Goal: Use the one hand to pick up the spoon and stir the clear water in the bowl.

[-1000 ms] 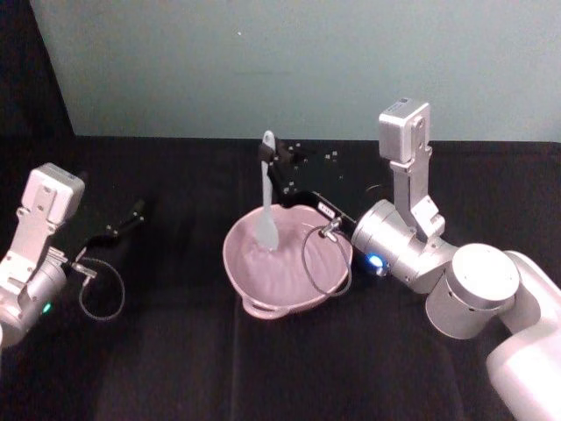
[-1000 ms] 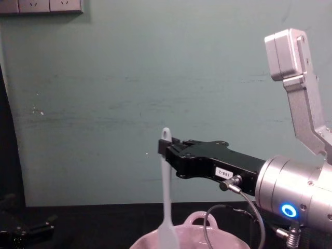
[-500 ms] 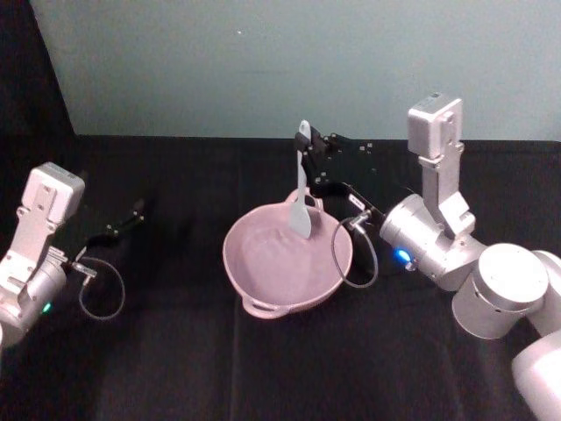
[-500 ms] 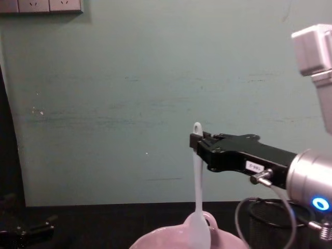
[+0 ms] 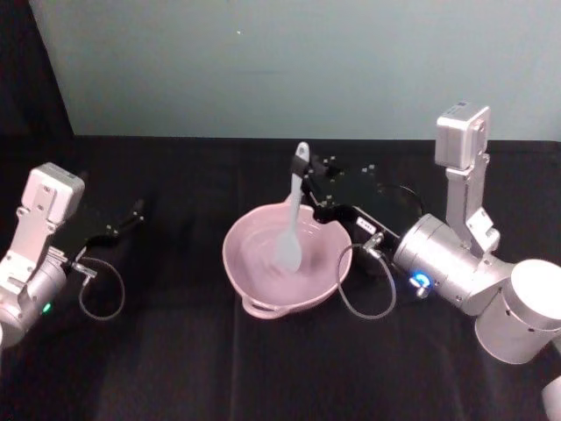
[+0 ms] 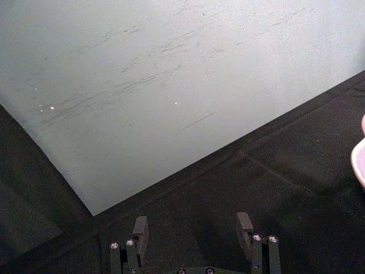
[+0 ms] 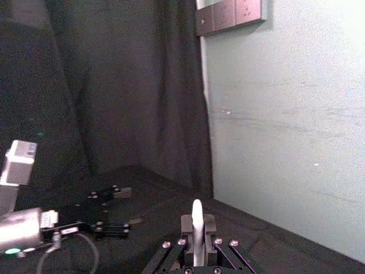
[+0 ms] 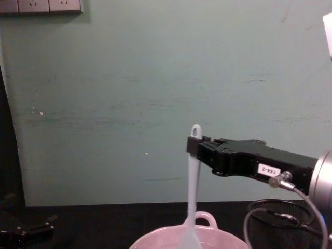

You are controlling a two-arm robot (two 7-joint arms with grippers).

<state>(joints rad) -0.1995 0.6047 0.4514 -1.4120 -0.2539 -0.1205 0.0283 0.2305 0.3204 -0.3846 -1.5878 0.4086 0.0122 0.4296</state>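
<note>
While stirring, note right gripper point(image 5: 307, 180) clamped on handle top of white spoon point(image 5: 289, 230). Observe scoop back from far rim, now low at centre of pink bowl point(image 5: 235, 263), in water point(image 5: 261, 253). Continue circling. Leave left gripper point(image 6: 194, 228) parked at left, jaws apart.

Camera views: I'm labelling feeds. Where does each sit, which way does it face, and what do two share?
Head: high, looking down at the bowl; both arms show.
Chest: low, facing the wall; right tool shows.
Left wrist: behind the open left tool, facing the wall.
Right wrist: behind the right tool, facing the left arm.
Head and chest share the spoon.
</note>
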